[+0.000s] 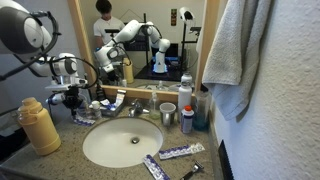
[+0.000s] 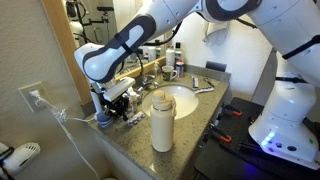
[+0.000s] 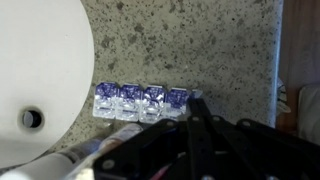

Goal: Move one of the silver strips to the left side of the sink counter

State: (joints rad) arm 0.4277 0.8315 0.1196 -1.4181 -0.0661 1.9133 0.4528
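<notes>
One silver strip (image 3: 143, 100) lies stretched out flat over the speckled sink counter (image 3: 180, 40) in the wrist view. It sits just beside the rim of the white basin (image 3: 40, 60), its blue-purple print facing up. The gripper (image 3: 193, 105) is clenched, its dark fingertips pressed together on the end of the strip farthest from the basin. A white tube-like thing sits at the bottom edge of that view, too blurred to name. In an exterior view the gripper (image 1: 72, 98) hangs low over the counter to the left of the basin (image 1: 120, 140) as that view shows it. A yellow bottle (image 1: 38, 126) stands nearer the camera on that same side. Two other strips (image 1: 180, 151) lie in front of the basin toward its right, close to each other, and the second (image 1: 155, 167) sits nearer the counter's front edge. A black-handled razor (image 1: 191, 172) lies just beside them. Behind the basin stands the chrome faucet (image 1: 135, 108), and to the basin's right a cup (image 1: 167, 113). A grey towel (image 1: 235, 50) hangs well above and to the right of the basin.
</notes>
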